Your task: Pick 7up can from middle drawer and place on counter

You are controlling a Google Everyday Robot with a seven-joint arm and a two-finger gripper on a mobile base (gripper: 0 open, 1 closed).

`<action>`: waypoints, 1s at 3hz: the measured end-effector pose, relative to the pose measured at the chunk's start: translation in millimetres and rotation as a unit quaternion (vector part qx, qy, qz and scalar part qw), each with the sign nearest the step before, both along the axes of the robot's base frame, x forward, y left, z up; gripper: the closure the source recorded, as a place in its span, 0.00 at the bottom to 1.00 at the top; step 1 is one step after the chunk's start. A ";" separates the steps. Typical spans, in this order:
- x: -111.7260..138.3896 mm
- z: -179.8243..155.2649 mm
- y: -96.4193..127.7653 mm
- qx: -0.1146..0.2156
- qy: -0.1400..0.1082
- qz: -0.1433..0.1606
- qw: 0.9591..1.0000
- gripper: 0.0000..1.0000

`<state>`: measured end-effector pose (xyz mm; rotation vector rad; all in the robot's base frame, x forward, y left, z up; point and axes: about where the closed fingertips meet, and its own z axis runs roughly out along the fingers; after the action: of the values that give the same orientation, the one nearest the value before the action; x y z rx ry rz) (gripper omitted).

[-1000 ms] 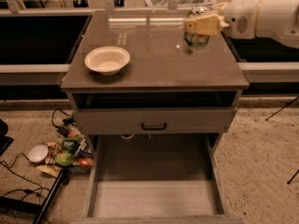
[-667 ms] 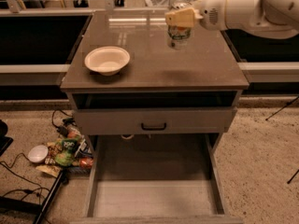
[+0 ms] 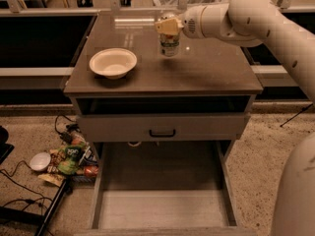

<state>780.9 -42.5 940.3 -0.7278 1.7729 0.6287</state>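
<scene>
Arm: 1 white arm reaches in from the right, across the back half of the counter [image 3: 211,70].
Gripper: the gripper [image 3: 169,29] sits at the back middle of the counter, at the right side of the 7up can [image 3: 170,46], its 2 yellowish fingers clamped on the can's top.
7up can: upright, held from the side, over the rear centre of the counter; whether its base touches the surface cannot be told.
Counter: glossy brown-grey top, with pale reflections along its back edge.
White bowl [image 3: 112,62]: stands on the left half of the counter, nearer the front than the can and well apart from it.
Middle drawer [image 3: 162,209]: pulled out fully below the cabinet, its pale plank floor and low side walls exposed.
Drawer front [image 3: 162,128]: closed, grey, with 1 small black handle at its centre, just above the open drawer.
Floor, left of cabinet: a heap of snack packets [image 3: 69,157], a small white round object [image 3: 39,161] and dark cables.
</scene>
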 end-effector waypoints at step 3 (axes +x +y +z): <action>23.4 -38.2 7.8 0.005 0.011 -0.012 1.000 0.52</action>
<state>804.3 -34.7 902.2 -0.6936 1.7949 0.6319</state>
